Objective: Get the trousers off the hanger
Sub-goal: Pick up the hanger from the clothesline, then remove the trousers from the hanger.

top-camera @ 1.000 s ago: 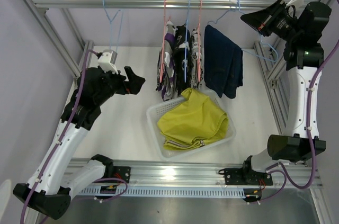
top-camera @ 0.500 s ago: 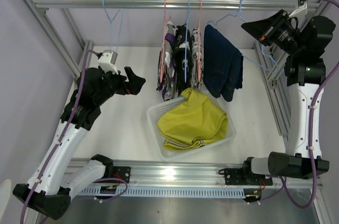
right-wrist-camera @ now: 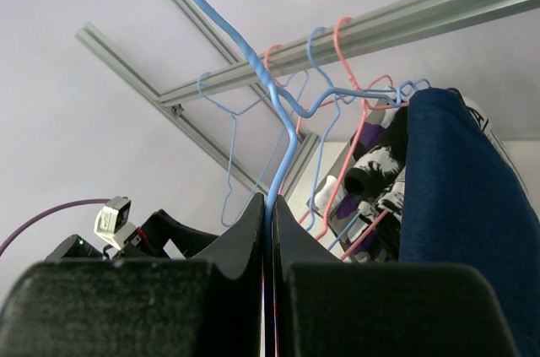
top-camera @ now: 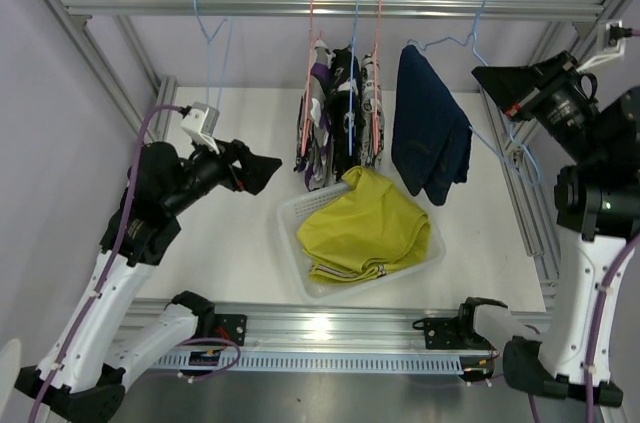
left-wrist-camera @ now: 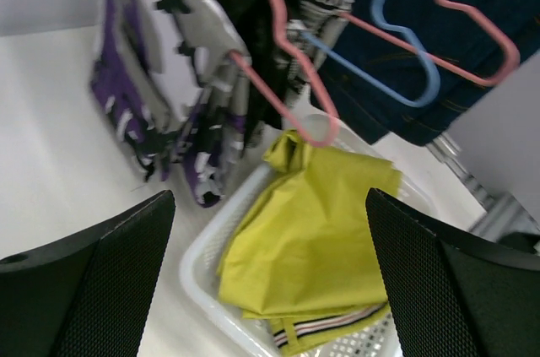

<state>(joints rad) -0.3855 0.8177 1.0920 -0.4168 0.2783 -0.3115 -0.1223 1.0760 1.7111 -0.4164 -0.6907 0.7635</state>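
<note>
The white surface (top-camera: 230, 233) fills the floor of the metal frame, smooth and slightly glossy. One thing lies directly on it: a white plastic mesh basket (top-camera: 290, 243), set a little right of the middle, toward the near edge and turned at a slight angle. A crumpled pair of yellow trousers (top-camera: 365, 228) fills the basket and rises above its rim, a striped waistband showing at the near side.

This is looking like a robotics lab test cell: an aluminium extrusion frame (top-camera: 300, 6) is enclosing a white desk (top-camera: 240, 233), plain pale walls (top-camera: 60, 123) are surrounding it, and 2 cabled machines, the left arm (top-camera: 105, 283) and the right arm (top-camera: 585, 278), are sitting bolted to a metal rail (top-camera: 330, 326).
</note>
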